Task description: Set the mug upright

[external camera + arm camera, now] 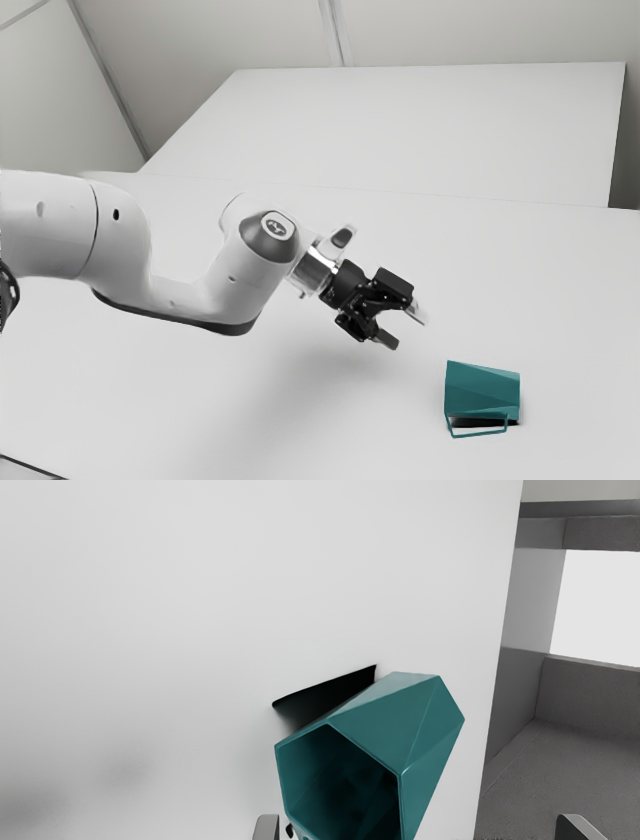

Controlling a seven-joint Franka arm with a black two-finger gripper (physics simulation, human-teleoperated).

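Mug (482, 392), teal and many-sided, lies tipped over on its side on the white table (300, 425), its thin loop handle (480, 434) jutting out along one flank. Its dark open mouth (345, 785) faces back toward the black two-finger gripper (404, 328), which hangs above the tabletop toward the exterior view's left of it, near but not touching. Those two fingers (266, 828) stand wide apart, with nothing pinched between them. A black shadow (330, 692) lies right beside the mug.
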